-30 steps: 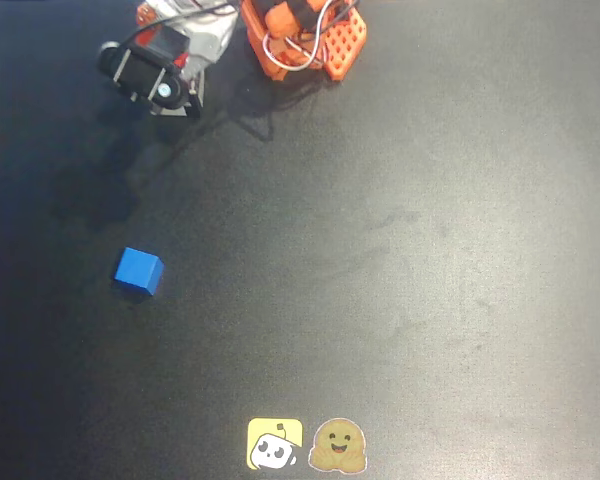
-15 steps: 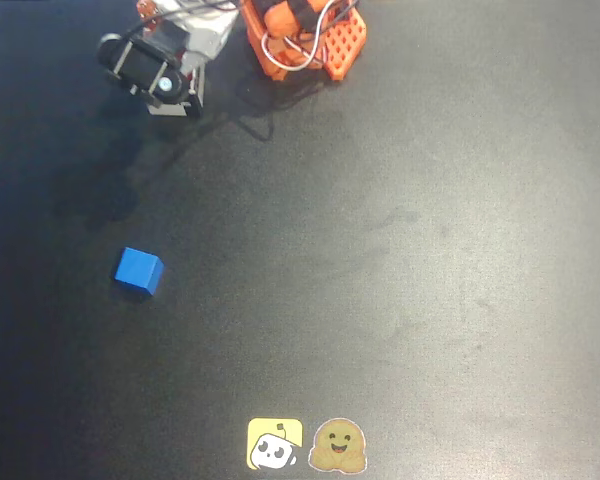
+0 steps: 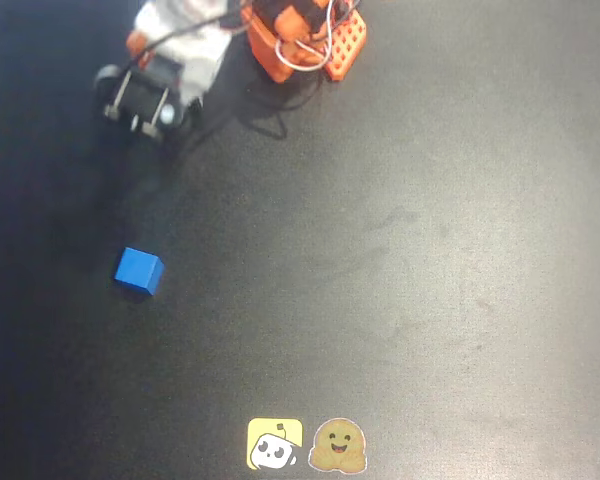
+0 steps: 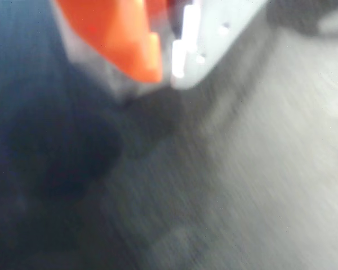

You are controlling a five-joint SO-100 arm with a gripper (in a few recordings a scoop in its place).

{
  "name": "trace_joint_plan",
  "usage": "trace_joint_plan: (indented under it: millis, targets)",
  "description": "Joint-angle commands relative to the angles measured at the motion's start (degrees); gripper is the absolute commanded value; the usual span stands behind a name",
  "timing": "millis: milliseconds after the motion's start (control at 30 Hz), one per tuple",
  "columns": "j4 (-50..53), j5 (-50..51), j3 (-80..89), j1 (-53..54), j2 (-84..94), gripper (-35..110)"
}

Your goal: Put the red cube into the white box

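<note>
The red cube and the white box are out of view. In the overhead view my arm's head with its gripper (image 3: pixel 140 95) hovers at the top left, beside the orange base (image 3: pixel 300 40). The wrist view is blurred by motion. It shows my gripper (image 4: pixel 166 67) at the top, an orange finger (image 4: pixel 124 39) next to a white finger (image 4: pixel 214 34). Their tips are nearly touching, and nothing shows between them. Below them lies dark mat.
A blue cube (image 3: pixel 139 270) sits on the black mat (image 3: pixel 400 250) at the left, well below my gripper in the picture. Two flat stickers, one yellow (image 3: pixel 274 443) and one brown (image 3: pixel 338 445), lie at the bottom edge.
My arm's head has swung slightly down in the picture and has turned. The blue cube has not moved.
</note>
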Motion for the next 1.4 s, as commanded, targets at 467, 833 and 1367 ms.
trace_joint_plan:
  millis: [467,833,1367]
  targets:
    - [-3.5,21.5,-4.0,-37.1,-8.7,0]
    - [-4.7,24.4,7.9,-43.8,4.7,0]
    - [6.1,22.0,28.3,-44.4,40.9,0]
